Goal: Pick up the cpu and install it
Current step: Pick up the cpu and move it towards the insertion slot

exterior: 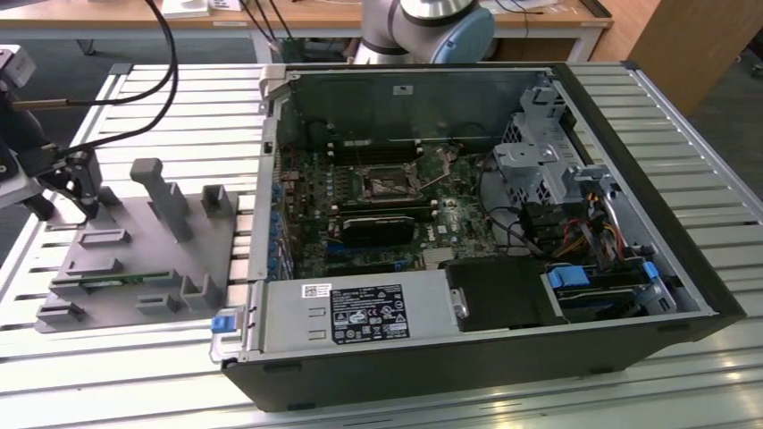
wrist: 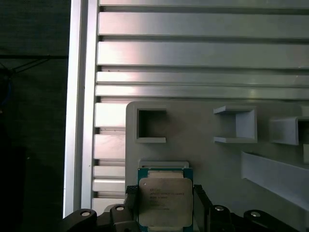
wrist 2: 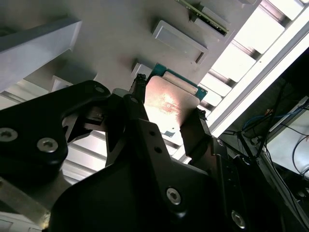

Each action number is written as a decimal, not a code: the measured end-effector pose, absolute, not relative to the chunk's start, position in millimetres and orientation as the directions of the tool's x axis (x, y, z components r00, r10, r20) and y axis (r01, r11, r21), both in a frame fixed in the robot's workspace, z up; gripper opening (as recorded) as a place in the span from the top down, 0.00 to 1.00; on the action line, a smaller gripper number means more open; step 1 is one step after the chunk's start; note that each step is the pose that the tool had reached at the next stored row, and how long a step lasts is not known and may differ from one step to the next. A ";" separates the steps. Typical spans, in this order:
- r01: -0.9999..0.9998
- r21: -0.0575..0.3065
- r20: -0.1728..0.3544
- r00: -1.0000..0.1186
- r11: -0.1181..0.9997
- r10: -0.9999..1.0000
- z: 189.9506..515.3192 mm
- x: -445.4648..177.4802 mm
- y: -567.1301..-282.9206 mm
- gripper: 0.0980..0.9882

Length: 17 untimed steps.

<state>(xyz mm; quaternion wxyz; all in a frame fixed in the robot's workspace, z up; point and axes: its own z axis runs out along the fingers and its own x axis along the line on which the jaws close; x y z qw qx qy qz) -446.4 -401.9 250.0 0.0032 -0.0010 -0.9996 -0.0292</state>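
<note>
Black fingers [wrist: 199, 199] of the tool [wrist: 164, 205] press on two opposite sides of the cpu [wrist: 164, 199], so the tool is closed on the chip, with the silvery-grey metal top facing up and a green rim showing round it in both wrist views. In the second wrist view the cpu [wrist 2: 170, 107] sits between the two finger ends of the tool [wrist 2: 169, 102] and catches a bright glare on its metal face. The chip is over one end of the grey plastic fixture tray [wrist: 193, 137], just beside a small square pocket; it hangs clear of the tray. In the exterior view the tool [exterior: 66, 183] stands over the tray [exterior: 131, 259] at the exterior view's left, on the slatted metal counter [exterior: 674, 116]. An open computer case [exterior: 477, 237] lies on its side next to the tray, towards the exterior view's right, well apart from the tool. Inside it the motherboard's black-framed socket [exterior: 388, 185] faces upward, and a grey power supply [exterior: 357, 313] fills the near corner.
</note>
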 end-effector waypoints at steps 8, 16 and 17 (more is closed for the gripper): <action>0.002 0.058 0.007 -1.000 0.998 0.002 252.4 -446.5 -401.7 0.50; 0.002 0.058 0.007 -1.000 0.998 0.002 254.6 -446.4 -401.7 0.50; 0.002 0.058 0.007 -1.000 0.998 0.002 255.0 -446.5 -401.7 0.50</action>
